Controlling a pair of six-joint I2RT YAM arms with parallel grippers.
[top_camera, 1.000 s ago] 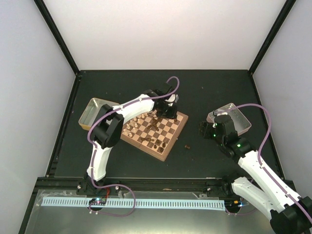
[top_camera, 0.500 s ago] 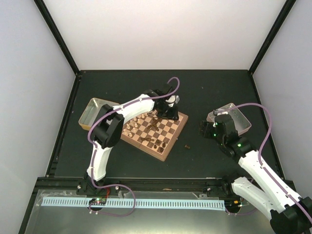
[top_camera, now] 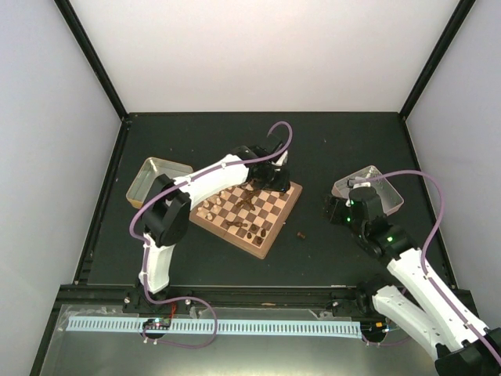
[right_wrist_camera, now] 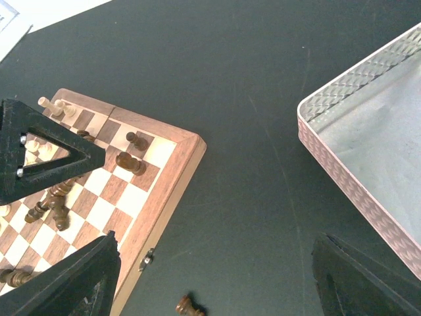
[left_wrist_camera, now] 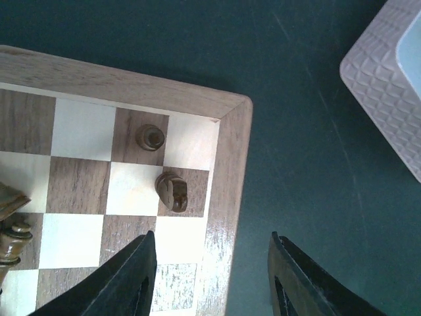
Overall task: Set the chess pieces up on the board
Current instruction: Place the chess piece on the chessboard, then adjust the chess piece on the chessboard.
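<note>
Plainly, the small square wooden chessboard (top_camera: pixel 279 221) with checkered squares and a tan rim lies on the dark tabletop (top_camera: pixel 344 141) between two shallow plastic trays, a left tray (top_camera: pixel 153 182) and a right tray (top_camera: pixel 383 192). The left claw (left_wrist_camera: pixel 210 280) hangs over its far right corner, jaws parted, holding nothing, near two dark brown wooden chessmen (left_wrist_camera: pixel 150 137) on diagonally touching squares. The right claw (right_wrist_camera: pixel 217 289), spread wide and empty, hovers right of it; one loose dark chessman (right_wrist_camera: pixel 187 306) lies off the board's right rim.

The mat (right_wrist_camera: pixel 263 131) between board (right_wrist_camera: pixel 172 179) and tray (right_wrist_camera: pixel 368 131) is obstructed only by one fallen dark piece (right_wrist_camera: pixel 187 306); the board's corner is overhung by the left gripper (left_wrist_camera: pixel 212 266).
</note>
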